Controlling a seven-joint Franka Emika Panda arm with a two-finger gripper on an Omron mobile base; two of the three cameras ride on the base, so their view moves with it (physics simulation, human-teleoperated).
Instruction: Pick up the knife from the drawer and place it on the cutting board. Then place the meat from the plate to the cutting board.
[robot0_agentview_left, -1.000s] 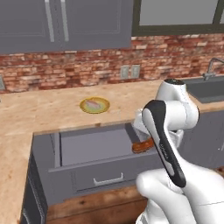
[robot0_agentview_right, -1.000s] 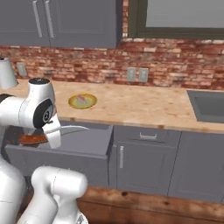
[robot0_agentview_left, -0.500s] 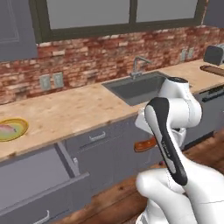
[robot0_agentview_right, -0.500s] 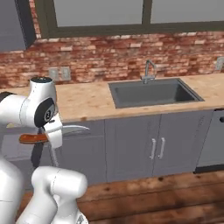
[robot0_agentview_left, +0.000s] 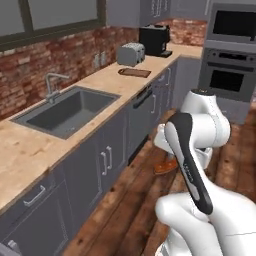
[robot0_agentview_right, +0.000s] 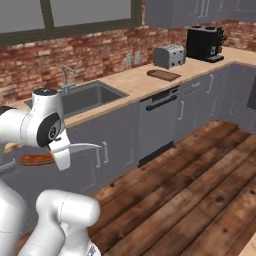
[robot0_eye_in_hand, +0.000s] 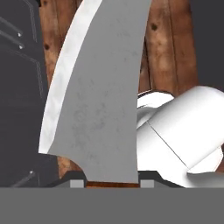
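My gripper (robot0_eye_in_hand: 109, 180) is shut on the knife, whose broad silver blade (robot0_eye_in_hand: 96, 96) rises up through the hand view. The knife's reddish-brown handle (robot0_agentview_left: 167, 166) shows low beside the arm in the left base view. From the right base view, handle (robot0_agentview_right: 37, 159) and slim blade (robot0_agentview_right: 82, 146) lie level at about counter-front height over the floor. The dark brown cutting board (robot0_agentview_left: 134, 72) (robot0_agentview_right: 163, 75) lies far along the counter, in front of the toaster. The drawer, the plate and the meat are out of view.
A sink (robot0_agentview_left: 65, 107) with a faucet is set into the wooden counter (robot0_agentview_left: 20, 150). Behind the board stand a toaster (robot0_agentview_left: 131, 52) and a black coffee machine (robot0_agentview_left: 154, 40). A wall oven (robot0_agentview_left: 227, 75) closes the far end. Wooden floor (robot0_agentview_right: 190, 180) lies open to the right.
The whole picture has shifted as the base turned to the right: drawer and plate left the views, while sink, toaster and cutting board came in. The knife stays held.
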